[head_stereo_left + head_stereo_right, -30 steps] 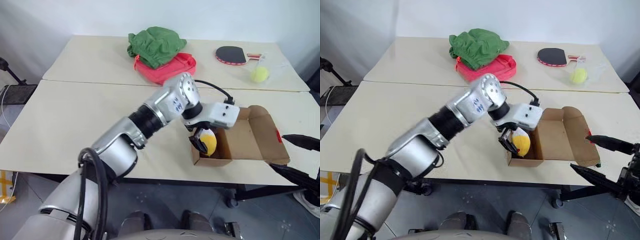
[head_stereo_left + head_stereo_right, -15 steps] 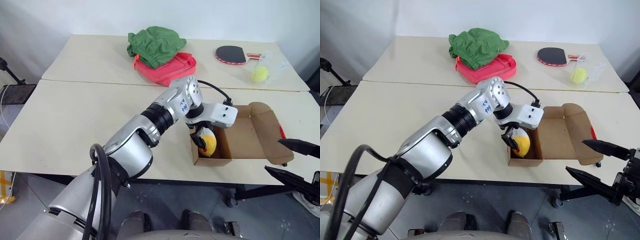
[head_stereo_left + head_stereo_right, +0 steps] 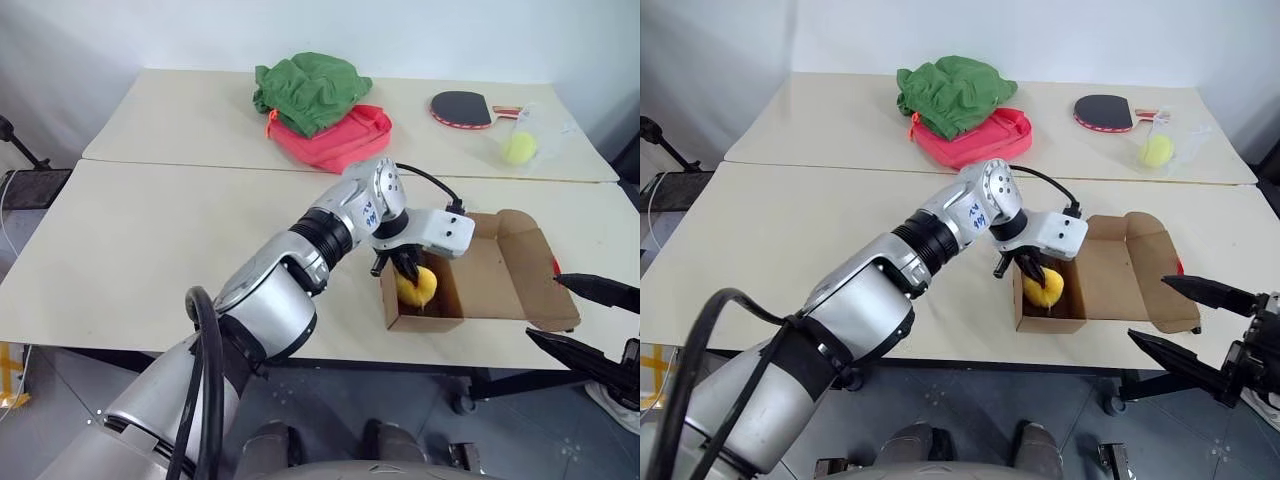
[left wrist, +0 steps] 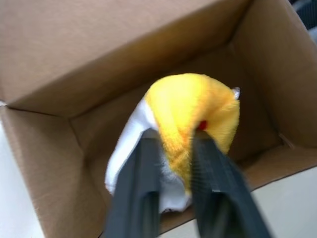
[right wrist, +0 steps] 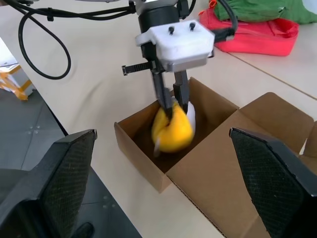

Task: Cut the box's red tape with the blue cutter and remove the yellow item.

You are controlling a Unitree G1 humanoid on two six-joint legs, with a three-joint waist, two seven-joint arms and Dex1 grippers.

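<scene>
The box [image 3: 505, 285] stands open near the table's front right edge, flaps spread. A sliver of the red tape [image 3: 556, 267] shows on its right flap. Inside, at the box's left end, lies the yellow item [image 3: 424, 289], a soft yellow ball with a white patch [image 4: 198, 106]. My left gripper [image 3: 408, 270] reaches down into the box, and its two black fingers [image 4: 143, 173] pinch the item's fabric. My right gripper [image 3: 592, 320] hovers open beside the box's right flap, holding nothing. The blue cutter is out of view.
At the back of the table lie a green cloth [image 3: 305, 88] on a pinkish-red bag [image 3: 345, 138], a table tennis paddle [image 3: 462, 108] and a tennis ball in clear plastic [image 3: 518, 148]. The table's front edge runs just below the box.
My left gripper's fingers, spread around the yellow item before, have closed on it and squeezed its fabric. The right gripper has kept still.
</scene>
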